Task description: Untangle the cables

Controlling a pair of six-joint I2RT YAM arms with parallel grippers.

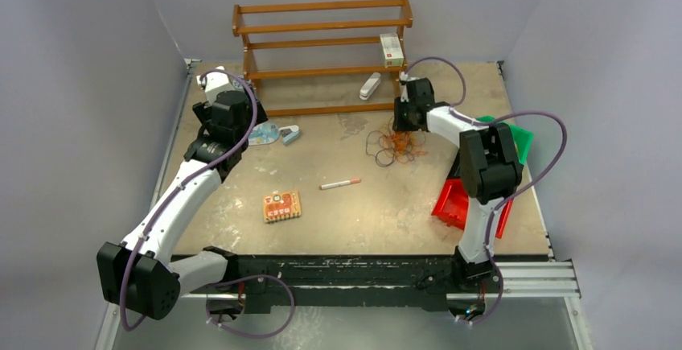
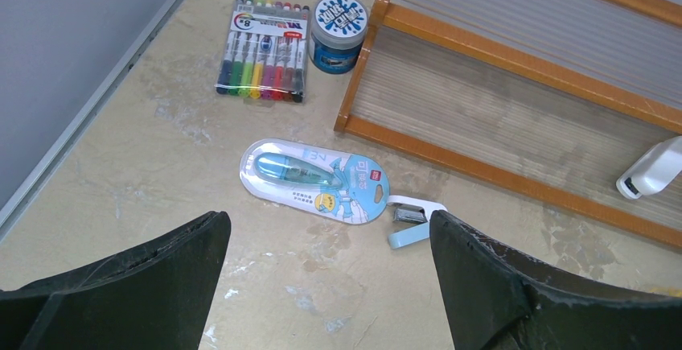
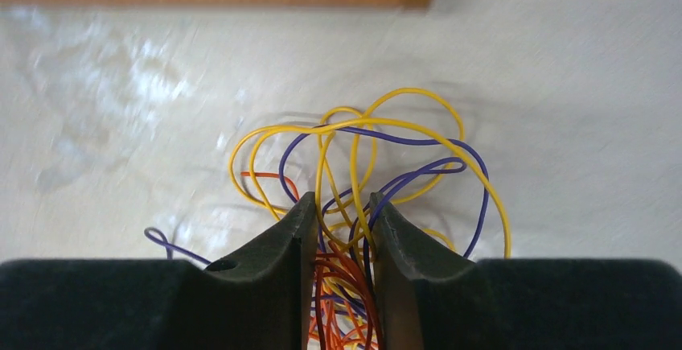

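1. The cables (image 1: pixel 394 145), thin wire loops in yellow, orange-red and dark blue, lie as one loose tangle on the mottled beige table (image 1: pixel 378 221). They are right of its centre and just in front of the brown wooden slatted rack (image 1: pixel 322 44).
2. From above the tangle is roughly round, a little wider across than deep, with no clear long axis. A few dark loops stray towards its left side.
3. In the right wrist view the cables (image 3: pixel 362 165) fan out from the fingers towards the rack's bottom rail. Yellow loops reach farthest, blue loops lie within them, and the orange-red strands are bunched lowest.
4. The right gripper (image 3: pixel 342 209) points down at the tangle's far edge. Its black fingers are nearly together, pinching a bundle of orange-red and yellow strands in the narrow gap. From above, the right gripper (image 1: pixel 400 118) sits right at the tangle.
5. The left gripper (image 2: pixel 328 221) has its fingers wide apart and holds nothing. It hangs over the table's far-left part, well apart from the cables, above a light-blue blister pack of correction tape (image 2: pixel 314 181).
6. A pack of coloured markers (image 2: pixel 264 48) and a round blue-lidded jar (image 2: pixel 338 22) lie beyond it, beside the rack's left post.
7. A red-tipped white pen (image 1: pixel 340 183) lies between the tangle and an orange patterned packet (image 1: pixel 281 205).
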